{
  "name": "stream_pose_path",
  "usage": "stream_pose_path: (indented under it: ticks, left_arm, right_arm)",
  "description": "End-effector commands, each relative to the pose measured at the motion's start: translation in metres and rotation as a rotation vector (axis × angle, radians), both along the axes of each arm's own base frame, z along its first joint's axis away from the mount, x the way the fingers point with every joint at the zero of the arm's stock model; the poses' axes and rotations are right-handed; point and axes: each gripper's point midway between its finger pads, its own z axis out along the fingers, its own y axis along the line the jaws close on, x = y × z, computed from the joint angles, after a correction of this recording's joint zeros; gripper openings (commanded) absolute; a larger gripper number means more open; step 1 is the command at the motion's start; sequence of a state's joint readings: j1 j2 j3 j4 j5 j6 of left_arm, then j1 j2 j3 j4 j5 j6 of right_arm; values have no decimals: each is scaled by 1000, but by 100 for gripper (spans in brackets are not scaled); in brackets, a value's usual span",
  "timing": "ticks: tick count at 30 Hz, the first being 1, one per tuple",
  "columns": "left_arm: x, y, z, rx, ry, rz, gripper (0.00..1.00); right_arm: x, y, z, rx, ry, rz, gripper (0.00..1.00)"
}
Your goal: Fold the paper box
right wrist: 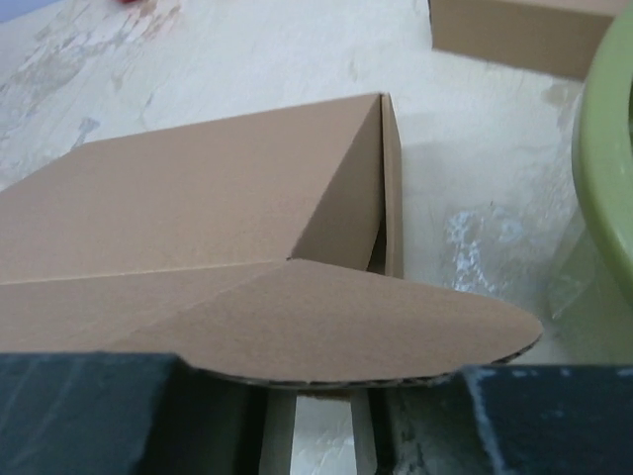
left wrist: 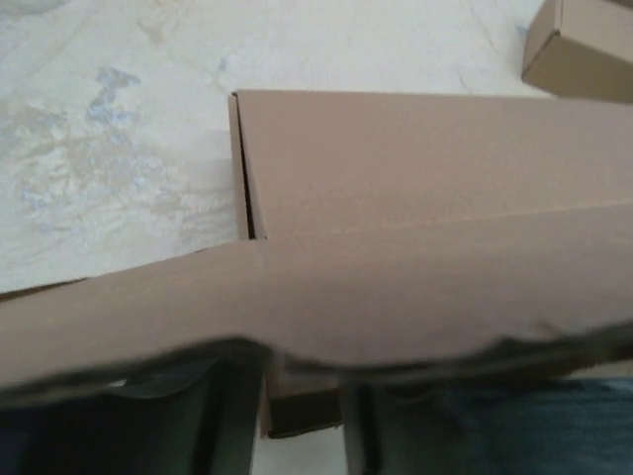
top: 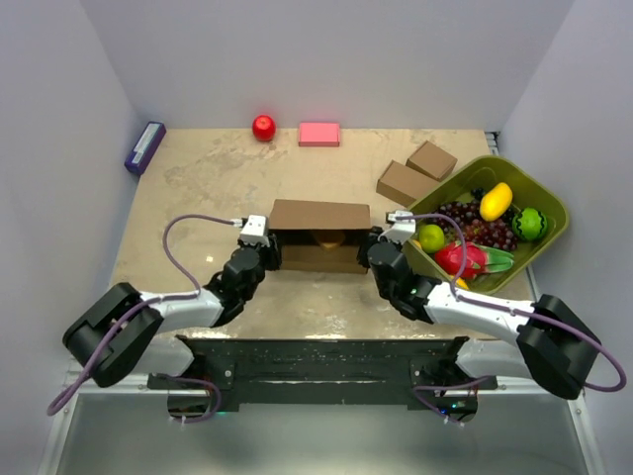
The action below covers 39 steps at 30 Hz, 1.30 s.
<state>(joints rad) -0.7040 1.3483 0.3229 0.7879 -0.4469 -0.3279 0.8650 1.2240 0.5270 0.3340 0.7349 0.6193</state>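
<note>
Two ends of the job apparently underway, neither finished. Nearest, pressed against the paper box (top: 318, 236) at mid-table (top: 198, 183): left gripper (top: 269, 247) at its left end, right gripper (top: 374, 247) at its right. Impossible to tell from either wrist view whether clamped on cardboard or spread, with dark fingers (right wrist: 89, 416) buried under a flap. Already up, by the look of it: side walls, plus a lid panel lying over the top. Not yet tucked: rounded tab (right wrist: 396, 336) at the right end, loose and blurred flap (left wrist: 297, 317) at the left. Gaping along the near front, with a paler rounded patch there, hard to make out. Probably left: tucking tabs, shutting the front. Further off, cropped in the wrist views: small closed boxes (top: 415, 171), green basket (top: 549, 198).
</note>
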Motion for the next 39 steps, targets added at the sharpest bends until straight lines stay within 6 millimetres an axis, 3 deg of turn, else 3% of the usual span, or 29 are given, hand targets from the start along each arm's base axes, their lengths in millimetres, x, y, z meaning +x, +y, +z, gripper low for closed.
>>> stream_pose_path:
  ticks: [1, 5, 6, 8, 10, 20, 21, 23, 25, 26, 27, 29, 31, 32, 33, 35, 36, 39]
  left_arm:
    - [-28, -14, -5, -41, 64, -131, 47]
    - [-45, -13, -2, -69, 92, -178, 59]
    - [-48, -13, 9, -91, 69, -190, 61]
    - [-60, -14, 6, -94, 99, -229, 64]
    - [-70, -16, 18, -129, 84, -272, 67]
    - [-108, -21, 23, -164, 171, -408, 69]
    - [-106, -21, 36, -173, 149, -406, 69]
    - [-109, -19, 41, -182, 160, -404, 69]
    - [-113, -25, 67, -223, 120, -445, 69]
    - [-115, -21, 66, -214, 153, -422, 70]
    - [-114, -20, 83, -214, 142, -419, 70]
    - [-113, -11, 91, -166, 139, -395, 73]
    - [-112, -11, 116, -161, 93, -404, 78]
    - [-112, -8, 118, -125, 88, -408, 83]
    - [-109, -6, 134, -123, 60, -395, 86]
    - [-106, -4, 144, -79, 44, -395, 88]
    - [-104, -5, 163, -85, 10, -399, 89]
    - [-99, -10, 189, -70, -33, -419, 91]
  right_arm:
    - [-18, 8, -2, 109, 31, 48, 35]
    - [-24, 4, -6, 107, 39, 49, 45]
    - [-24, 4, -6, 106, 39, 49, 47]
    - [-26, 2, -9, 95, 50, 47, 53]
    - [-28, 1, -10, 90, 58, 47, 58]
    - [-57, 2, 2, 86, 136, 173, 79]
    - [-65, 1, 3, 81, 154, 212, 82]
    - [-73, -1, 5, 64, 166, 249, 85]
    - [-87, -5, 5, 45, 205, 296, 86]
    - [-89, -6, 13, 43, 207, 304, 87]
    - [-95, -12, 11, 11, 235, 308, 87]
    - [-102, -12, 29, 16, 215, 361, 87]
    - [-109, -19, 39, 0, 206, 383, 88]
    - [-109, -20, 50, 11, 186, 380, 90]
    - [-110, -24, 55, 5, 180, 374, 97]
    - [-109, -30, 81, 23, 117, 363, 99]
    - [-109, -33, 89, 25, 104, 356, 99]
    - [-107, -36, 123, 43, 52, 351, 99]
